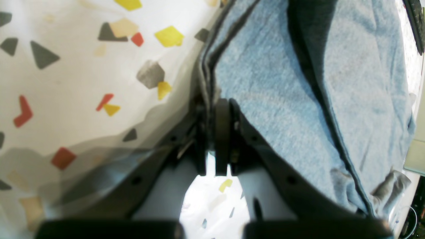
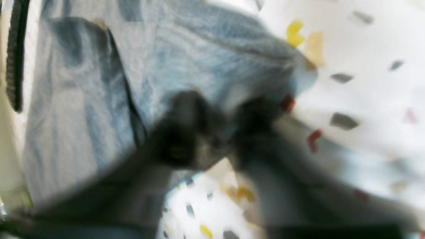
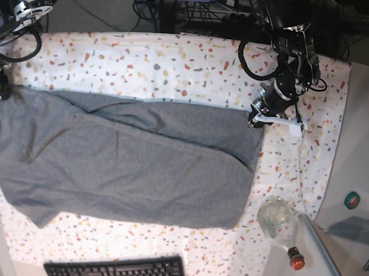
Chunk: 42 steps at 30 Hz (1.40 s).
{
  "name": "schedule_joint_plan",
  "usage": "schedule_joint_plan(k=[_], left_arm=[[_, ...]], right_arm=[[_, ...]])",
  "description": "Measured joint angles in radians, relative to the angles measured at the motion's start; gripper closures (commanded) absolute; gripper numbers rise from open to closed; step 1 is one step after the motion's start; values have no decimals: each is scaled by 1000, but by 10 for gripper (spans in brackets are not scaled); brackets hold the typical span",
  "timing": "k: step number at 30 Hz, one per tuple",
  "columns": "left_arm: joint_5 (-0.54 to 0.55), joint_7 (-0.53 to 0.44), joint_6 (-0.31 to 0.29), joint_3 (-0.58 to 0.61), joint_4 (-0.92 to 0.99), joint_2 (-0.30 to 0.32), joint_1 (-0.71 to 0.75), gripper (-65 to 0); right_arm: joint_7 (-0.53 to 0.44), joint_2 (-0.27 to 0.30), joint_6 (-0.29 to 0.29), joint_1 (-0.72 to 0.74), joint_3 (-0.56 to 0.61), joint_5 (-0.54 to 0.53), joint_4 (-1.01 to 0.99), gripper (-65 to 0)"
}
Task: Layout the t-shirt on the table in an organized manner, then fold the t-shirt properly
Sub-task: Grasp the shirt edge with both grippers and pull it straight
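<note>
Keyboard (image 3: 116, 270) at near edge, bottle (image 3: 282, 225) near right. Shirt (image 3: 129, 166) spread across bench (image 3: 175, 59), left of middle, one layer lapped over far part, creased. I judge it light, limp, non-slip; will sag and drag, best taken at hems and corners. Left gripper (image 1: 212, 132) pressed together, pinching shirt edge at far right corner. Right gripper (image 2: 215, 132) at far left edge, blurred; cannot tell if clamped. No readable writing, neck label not visible.
</note>
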State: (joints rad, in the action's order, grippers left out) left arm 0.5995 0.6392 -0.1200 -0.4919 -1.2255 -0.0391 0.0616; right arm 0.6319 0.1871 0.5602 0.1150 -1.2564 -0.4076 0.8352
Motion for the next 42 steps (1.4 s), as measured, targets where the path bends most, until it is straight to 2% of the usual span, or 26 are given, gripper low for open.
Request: schedule_joint_plan(k=[4,8,11,13,14,16,18,21,23,26,29,35,42], left_arm=[[-20,84,16,3,-93,10,34,0],[-21,181,14,-3,-222,35,66,0],[-17,241,14,-4,-303,45,65,0],[-15,295,15,-5,-334,44,55,0],[-13,299,24,-3,-347,44,55,0],[-3,320,85,3,-370,41,49,0],[-4,315,120,4,-381,39,43,0],[-4,312,120,-1,-387,39,47,0],[-3,319,121,-4,-386,39,50,0],[-4,319,121,0,-386,40,39,0],[-3,310,123,3,-388,40,21,0],[-6,316,123,-5,-383,40,105,0],[-7,302,123,-6,-384,42,199,0]], right_arm=[[26,27,-1,1,52,-4,-3,0],[164,65,-2,-11,54,8,84,0],[280,56,-97,-10,58,6,206,0],[319,53,-145,-8,102,5,286,0],[332,60,-186,-5,143,-3,318,0],[352,65,-260,20,194,-5,354,0],[357,62,-304,40,211,-32,364,0],[422,61,-335,21,214,-9,395,0],[444,58,-343,12,209,-3,422,0],[456,66,-348,71,230,10,427,0],[473,77,-382,105,252,-37,443,0],[513,71,-399,13,240,6,430,0],[404,47,-396,-53,249,-14,430,0]])
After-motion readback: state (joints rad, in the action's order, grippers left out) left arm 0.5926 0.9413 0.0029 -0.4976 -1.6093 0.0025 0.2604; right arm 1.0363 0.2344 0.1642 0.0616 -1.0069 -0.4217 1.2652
